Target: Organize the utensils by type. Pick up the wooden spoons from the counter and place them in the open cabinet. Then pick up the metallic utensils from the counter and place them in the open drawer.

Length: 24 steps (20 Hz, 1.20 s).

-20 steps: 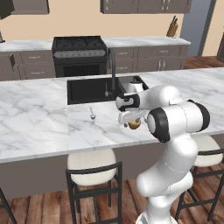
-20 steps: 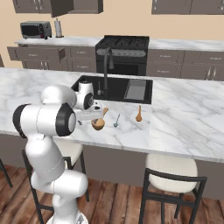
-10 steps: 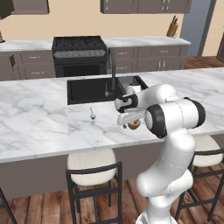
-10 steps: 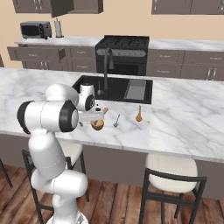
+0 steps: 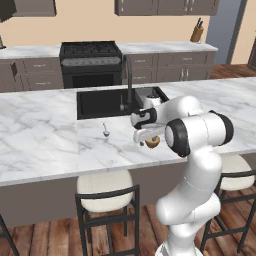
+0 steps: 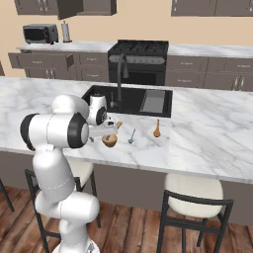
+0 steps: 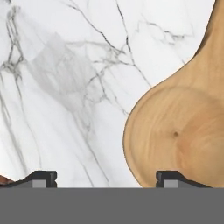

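Note:
The wooden spoon (image 6: 109, 140) lies on the white marble counter (image 6: 207, 133) in front of the sink; its round tan bowl (image 7: 183, 135) takes up the right of the hand view. My gripper (image 7: 107, 179) hangs low over it, open, with the bowl's left edge between the fingertips (image 7: 174, 178) and nothing clamped. From the left, the gripper (image 5: 145, 132) sits just above the spoon (image 5: 152, 142). A slim metal spoon (image 6: 131, 137) (image 5: 105, 131) lies beside it. The open drawer (image 6: 44, 60) and open cabinet (image 6: 69, 7) are on the back wall, far left.
A slim orange-brown spoon (image 6: 156, 129) lies right of the metal one. The black sink (image 6: 126, 99) with its dark faucet (image 6: 121, 74) is just behind. A toaster oven (image 6: 39, 33) stands on the back counter, and stools (image 6: 192, 190) stand under the island's front edge.
The hand has sunk a little lower over the wooden spoon. Its bowl has shifted slightly left; the other spoons on the counter have not moved.

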Available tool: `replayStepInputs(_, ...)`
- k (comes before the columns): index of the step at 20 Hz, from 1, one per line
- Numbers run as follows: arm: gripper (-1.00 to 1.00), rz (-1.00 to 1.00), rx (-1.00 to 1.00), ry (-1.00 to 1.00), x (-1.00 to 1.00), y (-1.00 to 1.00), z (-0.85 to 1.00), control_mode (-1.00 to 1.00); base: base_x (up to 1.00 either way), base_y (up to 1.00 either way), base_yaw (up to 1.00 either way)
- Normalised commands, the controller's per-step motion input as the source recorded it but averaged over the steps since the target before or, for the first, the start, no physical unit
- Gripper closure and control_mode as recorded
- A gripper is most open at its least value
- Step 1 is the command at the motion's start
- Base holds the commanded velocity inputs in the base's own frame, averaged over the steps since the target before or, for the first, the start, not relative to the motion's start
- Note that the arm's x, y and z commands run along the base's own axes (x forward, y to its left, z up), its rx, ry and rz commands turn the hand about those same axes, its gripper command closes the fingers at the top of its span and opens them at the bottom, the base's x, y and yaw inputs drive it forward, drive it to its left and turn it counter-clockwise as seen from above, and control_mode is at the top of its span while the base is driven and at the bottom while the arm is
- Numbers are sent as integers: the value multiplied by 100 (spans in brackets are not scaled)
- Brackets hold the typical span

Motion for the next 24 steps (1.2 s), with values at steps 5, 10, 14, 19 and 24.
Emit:
replayStepInputs(5, -100, 0, 0, -4, 14, 0, -3, -100, 0, 0, 0)
replayStepInputs(10, -100, 0, 0, -1, 15, 0, -10, -100, 0, 0, 0)
replayStepInputs(14, -100, 0, 0, 0, 9, 0, -24, -100, 0, 0, 0)
replayStepInputs(19, -100, 0, 0, 0, 4, 0, -29, -100, 0, 0, 0)
replayStepInputs(24, 100, 0, 0, -2, 0, 0, -27, -100, 0, 0, 0)
